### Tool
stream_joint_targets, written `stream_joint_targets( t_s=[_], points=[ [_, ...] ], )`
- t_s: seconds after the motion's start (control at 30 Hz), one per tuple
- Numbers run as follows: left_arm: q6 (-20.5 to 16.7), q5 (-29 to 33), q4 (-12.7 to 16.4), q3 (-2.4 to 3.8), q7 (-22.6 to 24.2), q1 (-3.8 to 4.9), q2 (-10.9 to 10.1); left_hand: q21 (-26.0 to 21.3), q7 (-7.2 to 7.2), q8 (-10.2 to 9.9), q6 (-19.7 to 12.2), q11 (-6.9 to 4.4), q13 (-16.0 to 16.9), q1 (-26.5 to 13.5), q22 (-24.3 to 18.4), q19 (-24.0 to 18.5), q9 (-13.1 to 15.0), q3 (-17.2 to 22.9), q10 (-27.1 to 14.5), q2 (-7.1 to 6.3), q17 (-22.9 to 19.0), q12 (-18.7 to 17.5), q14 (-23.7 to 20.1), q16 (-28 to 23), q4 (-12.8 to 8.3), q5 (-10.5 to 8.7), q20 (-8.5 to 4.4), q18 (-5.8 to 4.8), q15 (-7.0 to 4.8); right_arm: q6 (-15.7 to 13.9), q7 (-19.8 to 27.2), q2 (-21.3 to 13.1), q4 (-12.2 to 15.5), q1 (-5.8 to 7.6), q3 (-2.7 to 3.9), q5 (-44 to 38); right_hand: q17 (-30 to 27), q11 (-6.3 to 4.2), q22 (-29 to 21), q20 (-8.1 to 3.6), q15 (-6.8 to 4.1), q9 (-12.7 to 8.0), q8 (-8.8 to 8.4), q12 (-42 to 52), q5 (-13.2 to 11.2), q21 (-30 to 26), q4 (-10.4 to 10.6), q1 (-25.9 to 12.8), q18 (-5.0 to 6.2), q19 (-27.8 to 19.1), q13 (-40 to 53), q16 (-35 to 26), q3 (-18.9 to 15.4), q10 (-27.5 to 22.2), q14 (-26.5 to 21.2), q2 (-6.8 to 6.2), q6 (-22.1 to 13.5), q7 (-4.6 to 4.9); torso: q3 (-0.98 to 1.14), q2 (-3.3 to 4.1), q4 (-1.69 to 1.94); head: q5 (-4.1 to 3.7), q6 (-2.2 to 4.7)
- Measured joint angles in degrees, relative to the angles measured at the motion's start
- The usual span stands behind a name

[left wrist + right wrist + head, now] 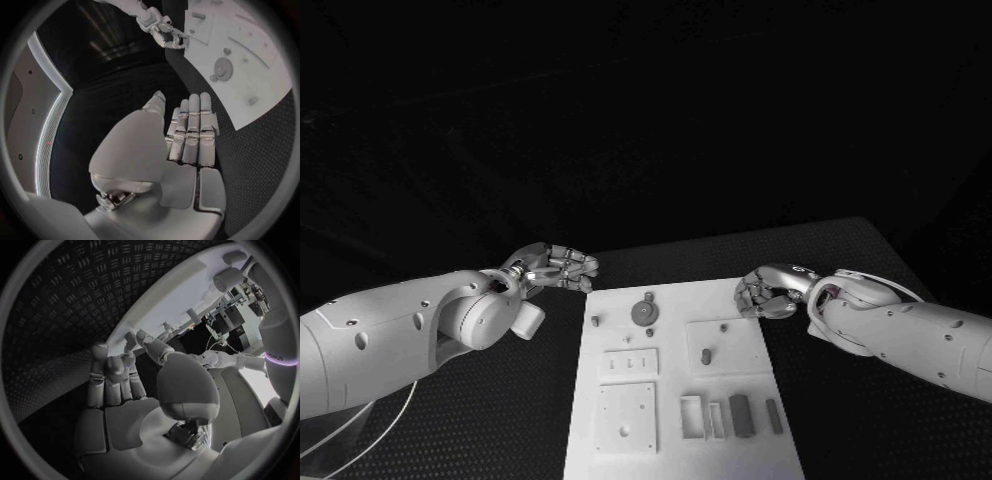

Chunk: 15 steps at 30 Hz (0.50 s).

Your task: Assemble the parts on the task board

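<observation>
1. A black table [473, 420] is carrying the task board [678, 400] at lower centre, grey parts [741, 415] lying on it.
2. The left hand [557, 268] is hovering at the board's upper left, fingers together, empty.
3. The right hand [769, 293] is hovering at its upper right, fingers curled, empty.

No writing, label, brand, number or sign can be read in full on anything here. The task board [678, 400] bears only plain recesses and small parts (its face is unmarked as far as can be made out), and the robot's white shell carries partly legible lettering ending in "PUS" by a purple ring.
</observation>
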Motion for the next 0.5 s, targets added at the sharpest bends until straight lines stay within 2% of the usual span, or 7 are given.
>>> stream_joint_targets(
  t_s=[0.5],
  points=[
    [0.06, -0.01, 0.07, -0.01, -0.01, 0.00, -0.07, -0.23, 0.00, -0.01, 0.00, 0.00, 0.04, 0.00, -0.01, 0.00, -0.01, -0.15, 0.00, 0.00, 0.04, 0.00, 0.00, 0.00, 0.16, 0.00, 0.00, -0.34, 0.00, -0.41, -0.16, 0.78, -0.72, -0.30, 0.01, -0.27, -0.01, -0.20, 0.00, 0.02, -0.14, 0.04, 0.00, 0.00, 0.00, 0.22, 0.00, -0.23, -0.01, 0.01, 0.00, 0.21, 0.00, 0.21, 0.17, 0.23, 0.10, 0.06, 0.03, 0.00, 0.00, -0.05, -0.18]
  ],
)
